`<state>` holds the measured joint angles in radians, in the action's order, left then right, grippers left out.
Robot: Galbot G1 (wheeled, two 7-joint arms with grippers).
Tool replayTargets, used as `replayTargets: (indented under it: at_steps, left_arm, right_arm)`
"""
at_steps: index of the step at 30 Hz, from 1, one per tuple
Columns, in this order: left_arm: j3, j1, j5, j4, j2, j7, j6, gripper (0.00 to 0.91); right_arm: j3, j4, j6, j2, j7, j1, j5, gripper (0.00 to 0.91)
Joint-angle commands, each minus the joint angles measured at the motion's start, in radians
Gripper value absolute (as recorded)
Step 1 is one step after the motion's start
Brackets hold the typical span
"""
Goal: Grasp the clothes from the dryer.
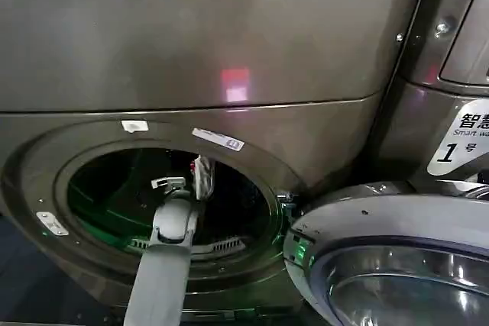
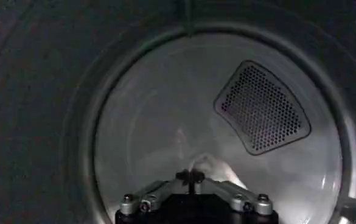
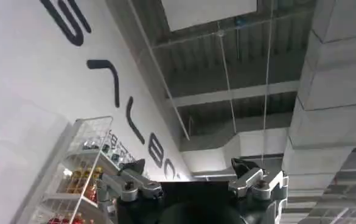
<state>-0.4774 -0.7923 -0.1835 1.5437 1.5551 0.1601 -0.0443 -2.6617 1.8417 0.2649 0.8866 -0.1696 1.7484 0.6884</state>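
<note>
1. Dryer (image 1: 153, 59) in front, bronze-grey; door (image 1: 397, 265) swung open to the right, porthole (image 1: 164, 204) clear for reaching in.
2. Left arm (image 1: 164, 265) pushed through the porthole, left end effector (image 1: 179, 185) inside the drum mouth.
3. Beside that end effector in the head view, a strip of white fabric with a small red patch, part of the clothes (image 1: 202, 177), hanging upright just next to the fingers; touching or gripped: cannot tell from there.
4. In the left wrist view, fingers drawn together at the tips at a pale piece of cloth up in front of the drum's back wall; looks closed, probably on fabric, though the hold itself is not plainly visible.
5. Perforated vent (image 2: 261, 109) on the drum's back wall, well beyond the fabric.
6. Right end effector (image 3: 196, 176) parked away from the dryer, pointing up at the ceiling, fingers spread apart, holding nothing.
7. Progress, as a judgement: door open and reach done; grasp at or near completion; pulling the clothes out through the porthole not yet done.
</note>
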Motion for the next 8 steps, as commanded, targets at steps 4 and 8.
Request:
replayTargets:
  at_steps: [4, 8]
  left_arm:
    - [0.002, 0.001, 0.011, 0.005, -0.017, 0.003, 0.001, 0.000]
    - [0.002, -0.009, 0.016, 0.008, -0.027, -0.004, 0.000, 0.000]
  right_arm:
    - [-0.015, 0.002, 0.008, 0.004, -0.002, 0.012, 0.001, 0.907]
    - [-0.019, -0.001, 0.008, 0.007, -0.005, 0.015, 0.002, 0.907]
